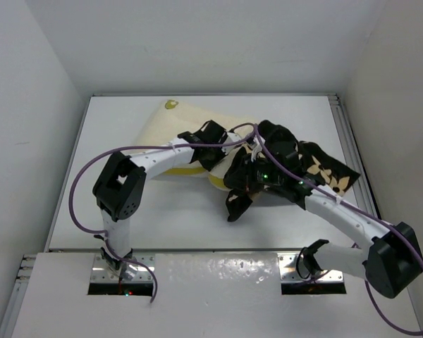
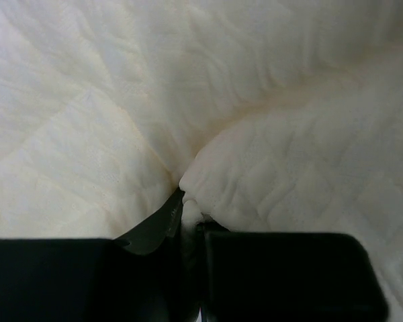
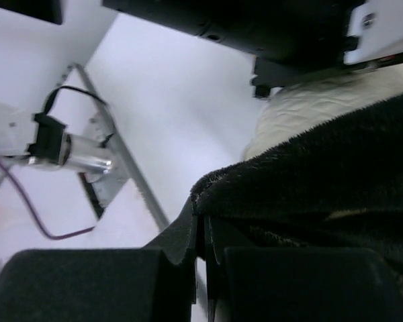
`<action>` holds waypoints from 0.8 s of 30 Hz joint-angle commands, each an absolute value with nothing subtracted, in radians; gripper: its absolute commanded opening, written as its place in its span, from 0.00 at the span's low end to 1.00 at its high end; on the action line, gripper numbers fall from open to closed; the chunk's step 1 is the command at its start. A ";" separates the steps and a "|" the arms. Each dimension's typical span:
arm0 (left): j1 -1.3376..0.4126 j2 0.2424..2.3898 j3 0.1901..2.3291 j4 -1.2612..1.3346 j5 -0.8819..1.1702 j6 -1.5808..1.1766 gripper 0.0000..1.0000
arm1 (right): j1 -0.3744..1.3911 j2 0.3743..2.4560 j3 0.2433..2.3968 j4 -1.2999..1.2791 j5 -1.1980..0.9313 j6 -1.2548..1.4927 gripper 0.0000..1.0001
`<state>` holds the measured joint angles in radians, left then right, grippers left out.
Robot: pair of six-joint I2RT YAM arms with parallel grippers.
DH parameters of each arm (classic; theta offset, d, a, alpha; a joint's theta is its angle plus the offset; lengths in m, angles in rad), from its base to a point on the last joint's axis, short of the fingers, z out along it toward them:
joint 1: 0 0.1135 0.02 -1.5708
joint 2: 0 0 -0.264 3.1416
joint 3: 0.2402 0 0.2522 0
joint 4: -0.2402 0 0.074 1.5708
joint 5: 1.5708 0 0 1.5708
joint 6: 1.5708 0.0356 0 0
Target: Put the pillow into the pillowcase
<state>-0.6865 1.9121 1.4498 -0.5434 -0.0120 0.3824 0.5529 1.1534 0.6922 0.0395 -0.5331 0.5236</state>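
The cream-white pillow [image 1: 168,127] lies at the back centre of the table, its gold emblem [image 1: 171,105] at the far corner. Its right part is under the black flower-print pillowcase [image 1: 317,165], bunched at centre right. My left gripper [image 1: 213,146] is shut on a pinch of pillow fabric [image 2: 188,201], and quilted pillow cloth [image 2: 269,134] fills the left wrist view. My right gripper [image 1: 248,184] is shut on the pillowcase's black velvety edge [image 3: 208,194] and holds it above the table. The pillow [image 3: 302,111] shows under the pillowcase [image 3: 322,174] in the right wrist view.
The white table [image 1: 190,215] has a metal rail [image 1: 352,141] along its right side. White walls enclose the back and both sides. The left arm's base [image 3: 60,147] and purple cable show in the right wrist view.
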 commanded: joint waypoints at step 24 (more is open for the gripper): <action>-0.675 1.888 1.644 -0.563 0.170 0.287 0.53 | 0.376 1.038 0.850 -0.366 -0.051 0.732 0.95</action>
